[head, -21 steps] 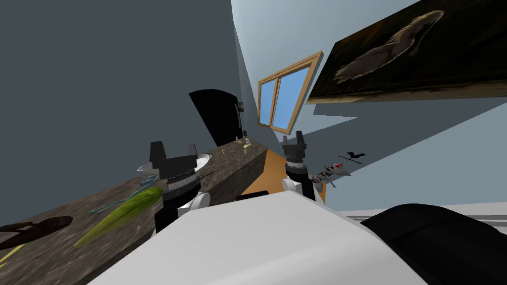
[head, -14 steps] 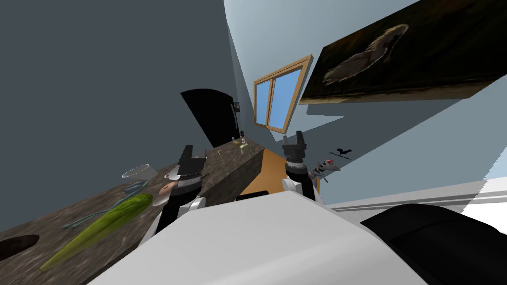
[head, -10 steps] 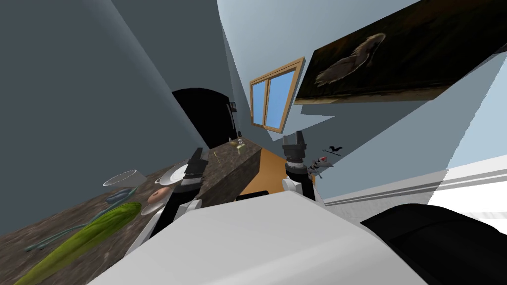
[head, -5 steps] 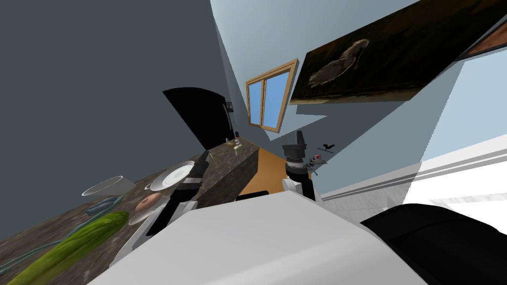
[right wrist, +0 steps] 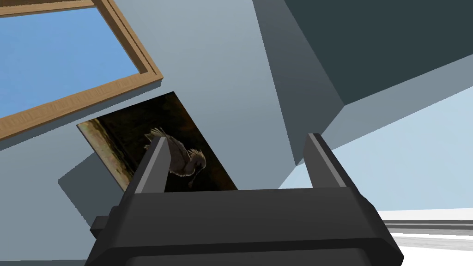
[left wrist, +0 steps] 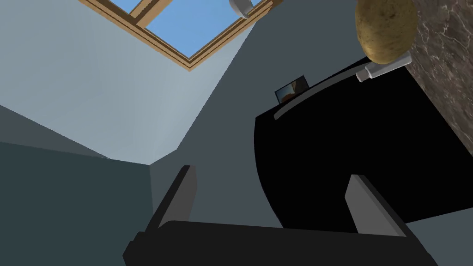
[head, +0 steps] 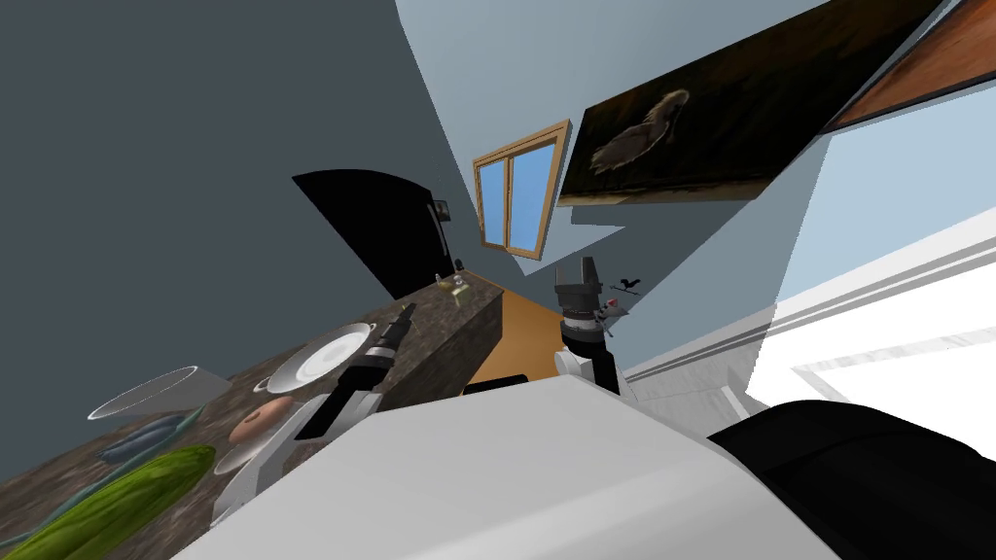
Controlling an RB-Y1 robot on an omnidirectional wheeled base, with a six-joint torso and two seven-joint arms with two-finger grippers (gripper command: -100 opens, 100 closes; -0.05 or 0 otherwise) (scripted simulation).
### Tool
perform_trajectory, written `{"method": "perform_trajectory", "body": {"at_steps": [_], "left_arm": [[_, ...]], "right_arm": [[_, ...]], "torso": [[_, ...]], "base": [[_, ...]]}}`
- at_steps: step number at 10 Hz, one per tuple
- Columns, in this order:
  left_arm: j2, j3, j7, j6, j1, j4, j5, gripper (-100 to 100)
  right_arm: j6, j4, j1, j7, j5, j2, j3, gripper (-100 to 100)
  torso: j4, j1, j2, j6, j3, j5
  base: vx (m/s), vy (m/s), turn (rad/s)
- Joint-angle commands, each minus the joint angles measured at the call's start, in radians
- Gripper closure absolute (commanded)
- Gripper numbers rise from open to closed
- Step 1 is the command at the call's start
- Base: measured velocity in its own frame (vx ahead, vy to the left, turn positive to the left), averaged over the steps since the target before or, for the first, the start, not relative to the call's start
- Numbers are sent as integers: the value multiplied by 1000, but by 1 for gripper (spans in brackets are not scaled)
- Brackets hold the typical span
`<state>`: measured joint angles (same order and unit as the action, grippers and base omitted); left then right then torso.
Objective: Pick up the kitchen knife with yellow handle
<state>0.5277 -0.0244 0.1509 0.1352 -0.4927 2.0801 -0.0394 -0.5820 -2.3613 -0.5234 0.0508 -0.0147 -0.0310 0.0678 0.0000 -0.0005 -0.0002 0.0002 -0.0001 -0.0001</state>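
Note:
My left gripper [head: 405,311] reaches out low over the dark marbled counter [head: 443,335], past a white plate [head: 321,356]. Its fingers stand open with nothing between them in the left wrist view [left wrist: 272,203]. Beyond them, at the counter's far end [left wrist: 445,69], lie a brown potato-like lump [left wrist: 385,30] and a small white bottle [left wrist: 383,69]. In the head view these far-end things [head: 452,282] are small and yellowish. My right gripper [head: 581,270] is raised off the counter's right side, open and empty [right wrist: 238,161].
Nearer me on the counter are a glass bowl [head: 146,391], a pinkish round thing [head: 258,421], a blue-grey object [head: 141,439] and a long green vegetable [head: 107,498]. A black area [head: 379,228] stands behind the counter's far end. An orange-brown floor [head: 515,335] lies to the counter's right.
My view has swung, so the counter's things slid toward the lower left. My left arm has stretched forward along the counter past the plate, its gripper turned edge-on. The right arm stayed put.

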Motion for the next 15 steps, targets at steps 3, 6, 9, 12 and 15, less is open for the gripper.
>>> {"method": "perform_trajectory", "body": {"at_steps": [3,6,9,12,15], "left_arm": [[76,-11,24,-97,7,-40,-27,-100],[120,-13,42,-167,21,-77,-46,-100],[205,-18,79,-256,53,-153,-96,-100],[245,-19,98,-338,71,-192,-126,-100],[284,-20,117,-426,91,-230,-160,-100]], "right_arm": [[0,0,0,0,0,0,0,0],[0,0,0,0,0,0,0,0],[0,0,0,0,0,0,0,0],[0,0,0,0,0,0,0,0],[0,0,0,0,0,0,0,0]], "torso": [[0,0,0,0,0,0],[0,0,1,0,0,0],[0,0,1,-1,0,0],[0,1,1,-1,0,0],[0,1,1,0,0,0]], "base": [[-3,-11,-106],[-4,-6,-90],[-8,-9,-128],[-7,-3,-73],[-10,-1,-117]]}}
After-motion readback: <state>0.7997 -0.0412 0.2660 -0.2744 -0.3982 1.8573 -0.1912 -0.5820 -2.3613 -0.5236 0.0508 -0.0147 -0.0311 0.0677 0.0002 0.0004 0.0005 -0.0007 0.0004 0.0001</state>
